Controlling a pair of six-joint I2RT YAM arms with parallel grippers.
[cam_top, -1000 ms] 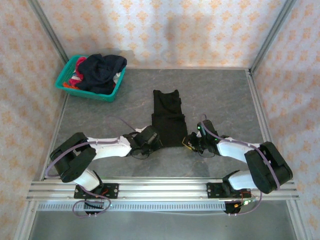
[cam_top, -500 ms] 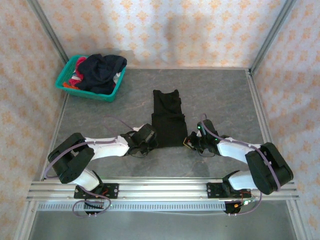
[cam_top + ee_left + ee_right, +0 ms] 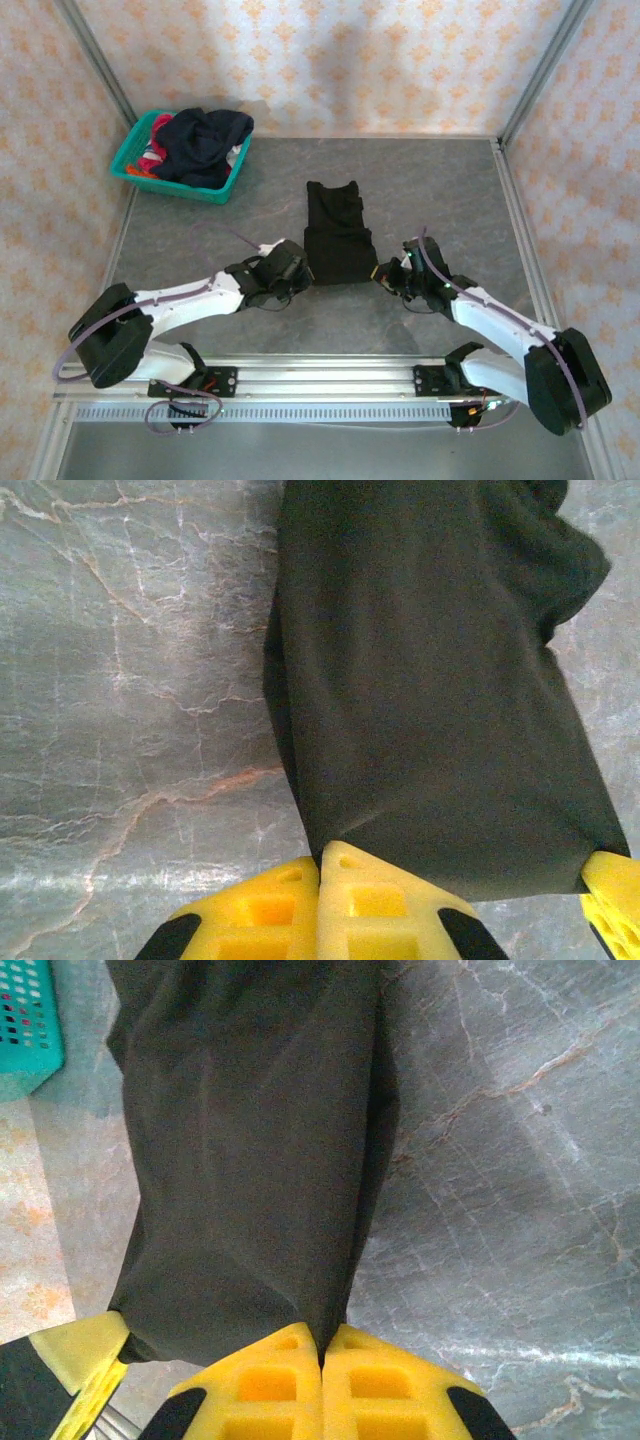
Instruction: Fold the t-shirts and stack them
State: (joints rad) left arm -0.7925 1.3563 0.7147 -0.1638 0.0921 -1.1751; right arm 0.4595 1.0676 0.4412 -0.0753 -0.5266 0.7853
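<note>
Left hem corner: the left gripper presses its yellow fingers together on the black t-shirt, so you can't see how much cloth sits between them.
Right hem corner: at the right gripper the pinched cloth is likewise buried between the fingers.
Shirt's far end: the top edge cuts it off in both wrist views.
Teal basket: the navy heap covers most of the red-pink cloth, so you can't count the shirts.
Fingertips from above: too small for you to make out.
</note>
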